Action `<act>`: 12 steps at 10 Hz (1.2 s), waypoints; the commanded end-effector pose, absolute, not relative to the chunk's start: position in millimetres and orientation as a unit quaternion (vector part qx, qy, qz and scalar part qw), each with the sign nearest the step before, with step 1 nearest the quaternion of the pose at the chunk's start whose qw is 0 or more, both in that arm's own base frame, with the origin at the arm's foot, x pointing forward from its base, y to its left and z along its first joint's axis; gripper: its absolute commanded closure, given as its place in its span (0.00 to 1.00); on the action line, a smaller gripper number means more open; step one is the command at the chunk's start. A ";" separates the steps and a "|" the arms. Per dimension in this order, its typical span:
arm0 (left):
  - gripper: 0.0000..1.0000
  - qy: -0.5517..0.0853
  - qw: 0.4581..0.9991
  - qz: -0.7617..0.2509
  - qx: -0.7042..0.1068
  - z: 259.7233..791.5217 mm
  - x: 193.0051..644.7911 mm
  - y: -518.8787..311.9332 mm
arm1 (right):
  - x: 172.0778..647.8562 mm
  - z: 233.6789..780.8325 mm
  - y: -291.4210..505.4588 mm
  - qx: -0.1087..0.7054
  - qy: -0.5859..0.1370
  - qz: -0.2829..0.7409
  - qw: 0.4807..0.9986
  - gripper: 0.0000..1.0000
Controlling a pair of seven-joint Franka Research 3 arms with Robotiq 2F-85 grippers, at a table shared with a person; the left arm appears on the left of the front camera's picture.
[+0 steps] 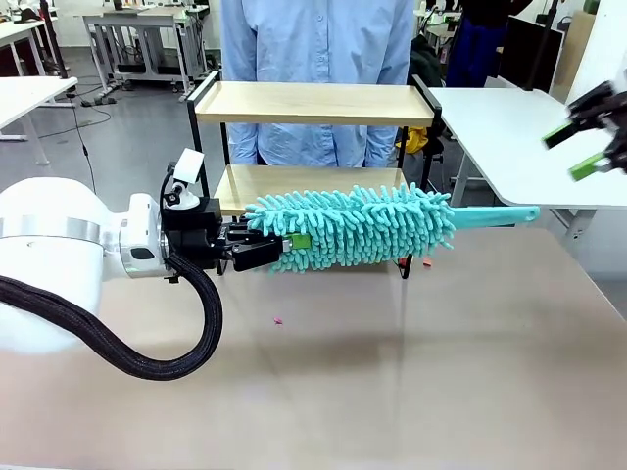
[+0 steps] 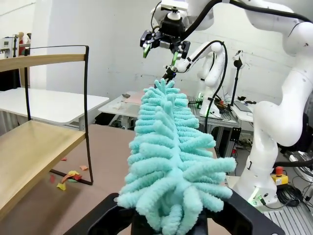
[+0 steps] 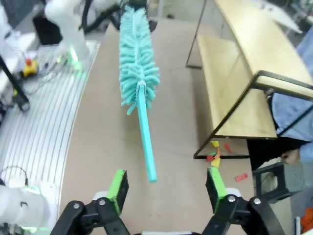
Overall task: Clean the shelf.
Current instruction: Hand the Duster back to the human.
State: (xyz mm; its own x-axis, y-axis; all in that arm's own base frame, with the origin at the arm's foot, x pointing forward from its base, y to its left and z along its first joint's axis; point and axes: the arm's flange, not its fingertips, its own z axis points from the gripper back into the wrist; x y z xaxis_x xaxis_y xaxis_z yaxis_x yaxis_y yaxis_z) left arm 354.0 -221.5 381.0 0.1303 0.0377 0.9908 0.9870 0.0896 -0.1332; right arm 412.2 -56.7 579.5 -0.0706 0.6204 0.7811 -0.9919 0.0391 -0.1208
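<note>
The shelf stands at the far side of the brown surface, right in front of a person in a light blue shirt: two pale wooden boards, smooth and flat, in a thin black wire frame with raised rails at the ends. The left gripper comes in low from the left and pinches the fluffy end of a teal duster, its fingers pressed into the pile. The duster is a fat brush of soft chenille noodles, held level in front of the lower board, with a flat, stiff plastic handle jutting out to the right past the frame. The right gripper hangs up at the right, apart from the handle, green pads spread wide with nothing between them. The left wrist view looks straight down the shaggy strands to that spread gripper above the far tip, and shows the lower board's clean grain from the side. The right wrist view looks down from above: the handle's squared tip sits between its green pads without touching them, and small red, orange and yellow scraps lie on the surface at the foot of the frame. From the front, a pink crumb lies on the surface nearer the robot.
</note>
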 end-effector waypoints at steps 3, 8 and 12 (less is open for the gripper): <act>1.00 -0.501 0.542 -0.438 -0.513 382.0 353.4 -222.3 | 392.8 588.1 -106.2 0.290 -0.437 0.483 0.700 0.00; 0.81 -0.496 0.546 -0.435 -0.516 381.4 353.8 -221.6 | 393.2 591.4 -125.9 0.294 -0.426 0.494 0.698 0.00; 0.81 -0.546 0.502 -0.380 -0.553 482.7 361.0 -182.8 | 393.2 591.4 -125.9 0.294 -0.426 0.494 0.698 0.00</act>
